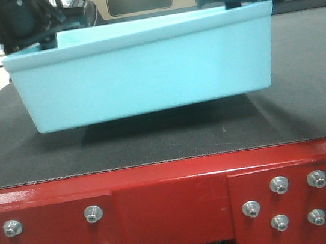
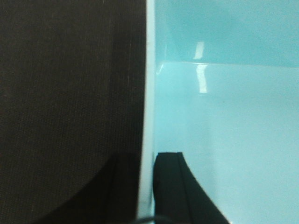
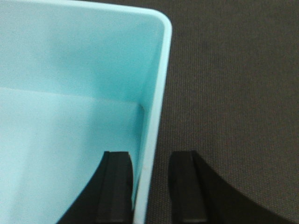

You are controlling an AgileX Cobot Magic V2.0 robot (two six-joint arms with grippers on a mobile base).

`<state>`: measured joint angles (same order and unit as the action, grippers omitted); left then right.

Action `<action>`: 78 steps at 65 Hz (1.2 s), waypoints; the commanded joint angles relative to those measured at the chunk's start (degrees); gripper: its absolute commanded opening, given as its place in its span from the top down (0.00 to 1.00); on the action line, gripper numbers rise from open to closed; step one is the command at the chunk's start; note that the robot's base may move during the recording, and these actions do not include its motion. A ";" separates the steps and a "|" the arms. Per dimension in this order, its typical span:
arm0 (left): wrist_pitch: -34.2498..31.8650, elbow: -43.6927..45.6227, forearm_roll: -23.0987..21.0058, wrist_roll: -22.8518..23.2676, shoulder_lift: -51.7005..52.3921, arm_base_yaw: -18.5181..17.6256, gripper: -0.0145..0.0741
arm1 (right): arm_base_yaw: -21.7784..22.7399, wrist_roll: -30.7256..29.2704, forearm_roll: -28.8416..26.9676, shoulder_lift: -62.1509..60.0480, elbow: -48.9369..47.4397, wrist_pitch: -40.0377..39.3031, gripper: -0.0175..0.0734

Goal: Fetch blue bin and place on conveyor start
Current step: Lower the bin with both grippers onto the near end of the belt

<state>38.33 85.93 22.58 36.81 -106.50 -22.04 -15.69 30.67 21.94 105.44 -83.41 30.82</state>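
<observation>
The blue bin (image 1: 143,70) is held slightly tilted just above the conveyor start (image 1: 153,138). Its left wall is pinched by the left gripper (image 2: 147,186); the right gripper (image 3: 149,186) straddles the right wall with a gap outside. Placing seems nearly done; lowering the bin onto the belt is called for next.

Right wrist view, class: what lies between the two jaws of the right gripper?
The side wall of the blue bin stands between the jaws of the right gripper: one jaw inside the bin, the other outside over the dark belt.
</observation>
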 commanded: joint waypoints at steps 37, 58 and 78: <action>10.69 9.30 2.45 1.34 0.83 0.20 0.42 | 0.67 2.45 -2.43 -2.38 -4.52 2.64 0.47; 11.26 11.53 -7.25 -8.28 6.91 0.20 0.96 | 0.55 -0.32 -2.43 -10.00 -6.27 3.85 0.98; 1.21 3.68 -33.31 -30.36 11.05 0.20 0.96 | 0.55 -18.42 -12.42 -16.83 3.78 -7.31 0.98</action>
<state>44.53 92.76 -5.62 9.74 -97.31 -21.97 -15.16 14.96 11.58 91.98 -83.50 29.41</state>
